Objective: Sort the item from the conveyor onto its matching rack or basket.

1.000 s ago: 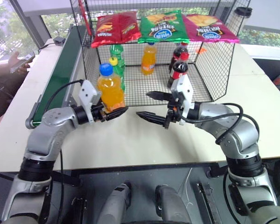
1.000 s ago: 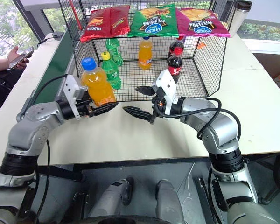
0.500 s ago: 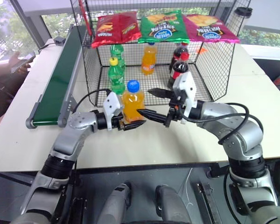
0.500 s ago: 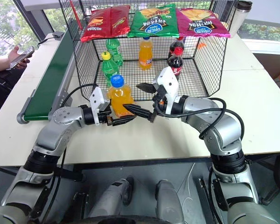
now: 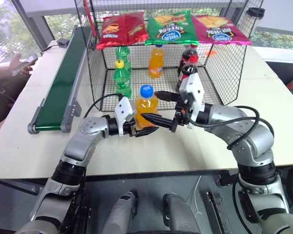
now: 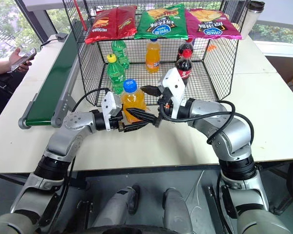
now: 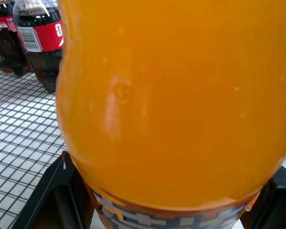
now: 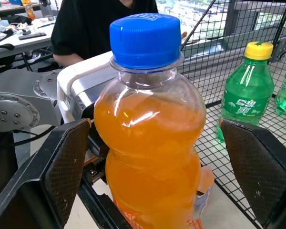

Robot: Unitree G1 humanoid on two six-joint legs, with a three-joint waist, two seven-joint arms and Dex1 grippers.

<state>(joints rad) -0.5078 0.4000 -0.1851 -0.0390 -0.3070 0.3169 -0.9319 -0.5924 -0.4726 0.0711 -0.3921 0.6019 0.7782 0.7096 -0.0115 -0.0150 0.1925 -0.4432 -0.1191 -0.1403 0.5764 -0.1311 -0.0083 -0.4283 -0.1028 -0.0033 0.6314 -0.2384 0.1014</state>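
The item, a small orange soda bottle with a blue cap [image 5: 145, 106], is held upright above the white table in front of the black wire cage [image 5: 224, 63]. My left gripper [image 5: 145, 127] is shut on its lower body; in the left wrist view the bottle [image 7: 171, 95] sits between the fingers [image 7: 52, 191]. My right gripper [image 5: 149, 105] is open around the bottle from the other side. In the right wrist view its pads [image 8: 66, 167] stand clear of the bottle [image 8: 150, 138] on both sides. The green conveyor [image 5: 63, 78] runs along the left.
Inside the cage stand two green bottles [image 5: 121, 78], an orange bottle with a blue cap [image 5: 156, 62] and two cola bottles [image 5: 187, 68]. Three chip bags [image 5: 171, 27] lie on its top. A person's hand with a phone [image 5: 19, 63] is at the far left.
My left gripper has carried the bottle to the right and slightly down, bringing it between the right gripper's open fingers. The right arm has stayed in place.
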